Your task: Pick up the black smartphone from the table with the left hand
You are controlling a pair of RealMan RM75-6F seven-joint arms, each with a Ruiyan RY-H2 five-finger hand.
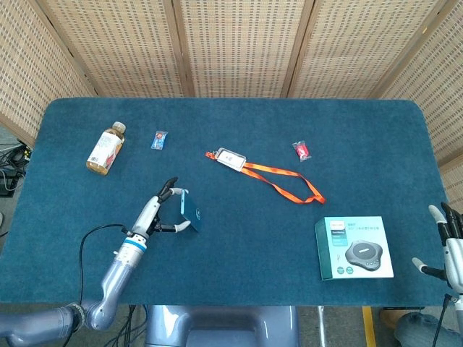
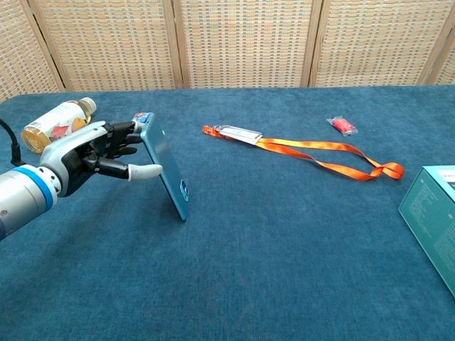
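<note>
my left hand (image 1: pixel 155 215) sits in the lower left of the head view, and in the chest view (image 2: pixel 89 155) it comes in from the left edge. it holds the smartphone (image 2: pixel 165 168) lifted off the desk (image 1: pixel 239 231), pinched between my thumb low on its face and the other fingers (image 2: pixel 121 131) up along its top edge. the phone stands nearly on edge, tilted, with its teal back turned toward the chest camera and a small camera lens showing near its lower end. in the head view the smartphone (image 1: pixel 189 210) shows as a narrow teal slab just right of my fingers.

my right hand (image 1: pixel 448 242) shows only at the lower right edge of the head view, over the corner of the desk, fingers spread apart and holding nothing.

on the blue desk cloth, a bottle (image 1: pixel 106 148) with an orange drink lies on its side in the upper left. a small blue wrapped sweet (image 1: pixel 158 139) lies just right of it. an orange lanyard (image 1: pixel 282 182) with a badge (image 1: pixel 228 157) at its upper left end runs across the middle of the frame, well apart from the phone. a red wrapped sweet (image 1: pixel 301 150) lies above the lanyard's right end. a teal box (image 1: pixel 354 248) picturing a round speaker lies flat in the lower right, near my right hand.
</note>
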